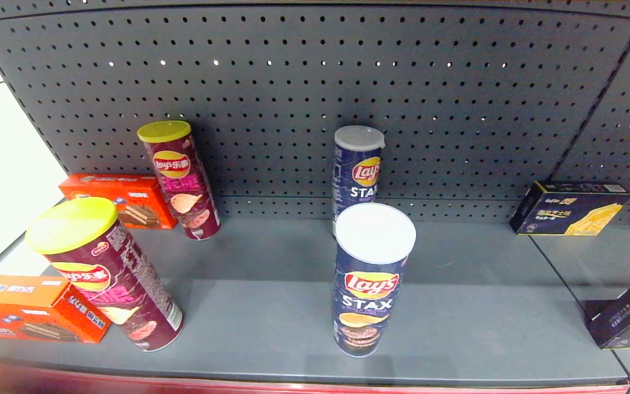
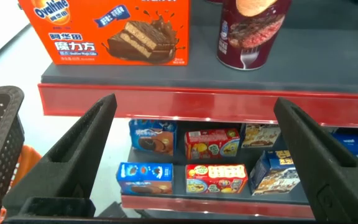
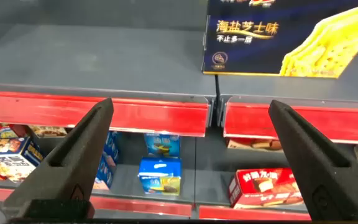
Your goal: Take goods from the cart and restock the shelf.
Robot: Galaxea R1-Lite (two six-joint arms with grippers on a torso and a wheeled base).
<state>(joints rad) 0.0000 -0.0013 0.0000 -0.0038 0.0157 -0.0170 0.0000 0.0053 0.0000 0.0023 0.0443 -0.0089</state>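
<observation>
On the grey metal shelf [image 1: 271, 312], in the centre of the head view, a tall dark blue chip tube with white lid [image 1: 371, 284] stands upright. A second blue tube [image 1: 356, 169] stands behind it. At lower left, a maroon tube with yellow lid [image 1: 108, 273] touches an orange cardboard box [image 1: 30, 314]. The left gripper [image 2: 194, 106] and the right gripper [image 3: 191, 109] have their jaws wide apart, holding nothing.

We see a shelf [image 1: 484, 306] of matt grey painted metal, backed by a perforated metal panel [image 1: 348, 71] in the same dull finish. The front purple can [image 1: 123, 284] and front blue can [image 1: 368, 295] look to us like glossy printed card, each under a smooth plastic lid [image 1: 375, 232]. The orange box [image 1: 25, 312] is shiny cardboard. The left gripper [image 2: 194, 106] and right gripper [image 3: 191, 106] are matt black plastic, faintly grainy.
</observation>
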